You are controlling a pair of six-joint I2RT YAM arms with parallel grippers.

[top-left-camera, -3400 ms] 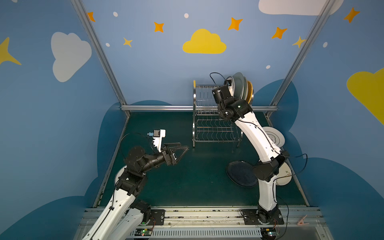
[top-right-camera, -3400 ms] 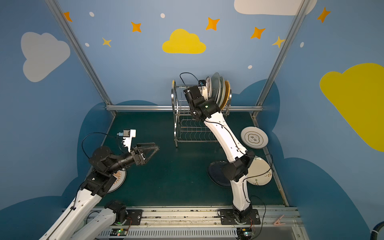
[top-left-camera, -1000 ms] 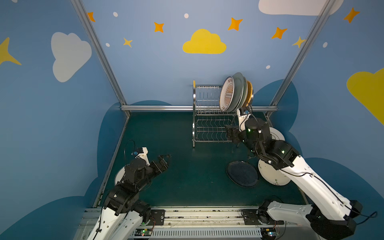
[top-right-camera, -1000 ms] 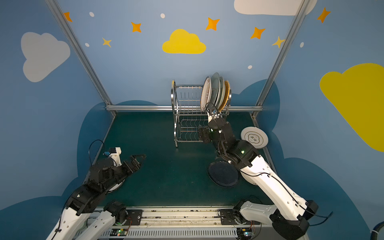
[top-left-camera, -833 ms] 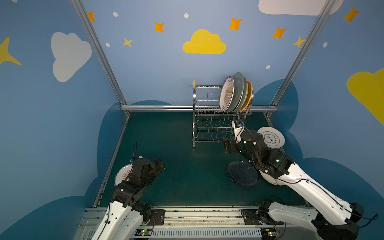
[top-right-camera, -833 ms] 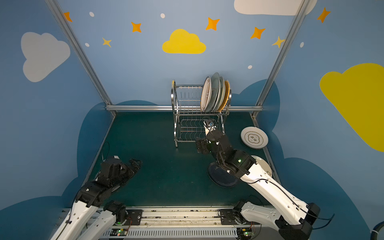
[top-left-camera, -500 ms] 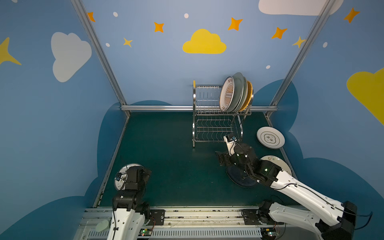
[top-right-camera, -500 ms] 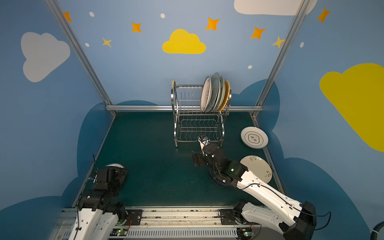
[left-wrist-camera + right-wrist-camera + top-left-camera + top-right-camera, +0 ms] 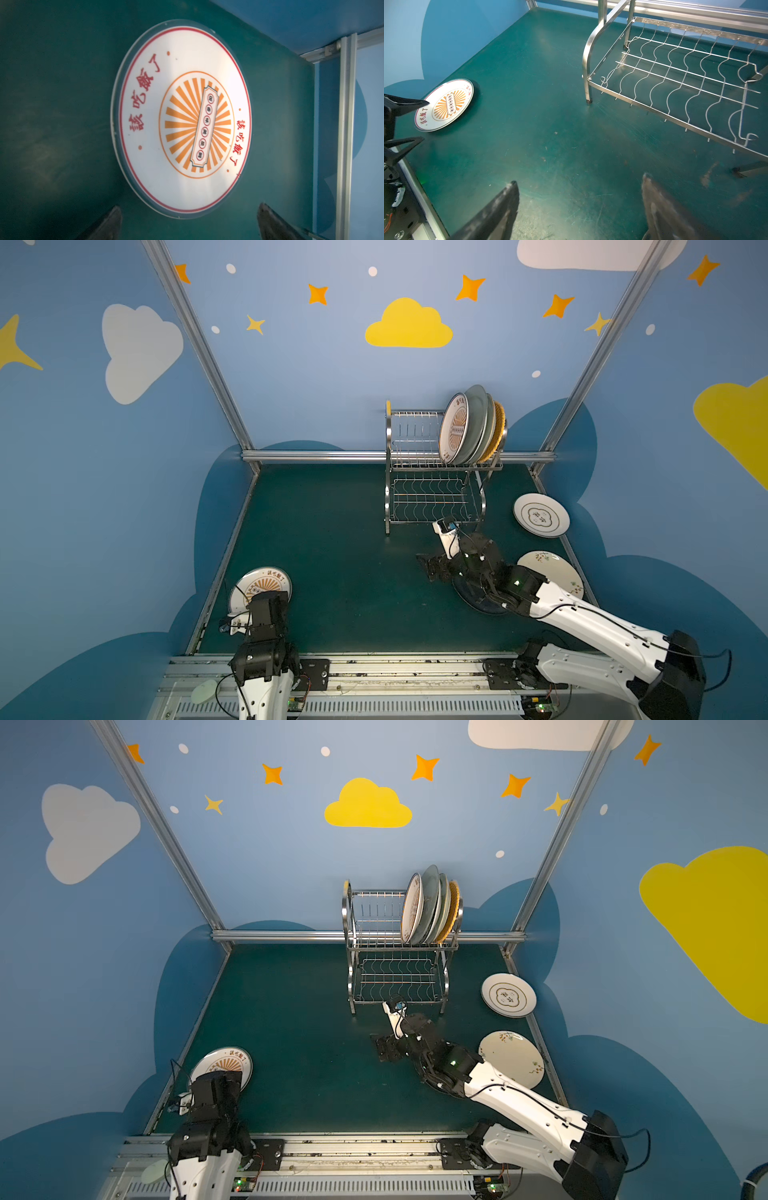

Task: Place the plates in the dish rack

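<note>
Blue walls with painted clouds and stars enclose a dark green table point(image 9: 332, 531). At its back stands the dish rack point(image 9: 432, 467). Its upper tier holds four plates point(image 9: 471, 427) on edge, packed at the right end, a sunburst one leftmost and an orange woven one rightmost.

Flat on the table lie a sunburst plate point(image 9: 182, 116) close to the left edge, a ringed plate point(image 9: 540, 515) against the right edge, a floral plate point(image 9: 552, 572) near it, and a black plate point(image 9: 467, 598) partly under the right arm. Wide bare green separates the arms.

The left gripper point(image 9: 189, 209) hangs over the sunburst plate, fingers apart. The right gripper point(image 9: 579, 179) hovers before the rack, fingers apart and holding nothing. Red rim lettering on the sunburst plate reads 該吃飯了; its centre label is too small to read.
</note>
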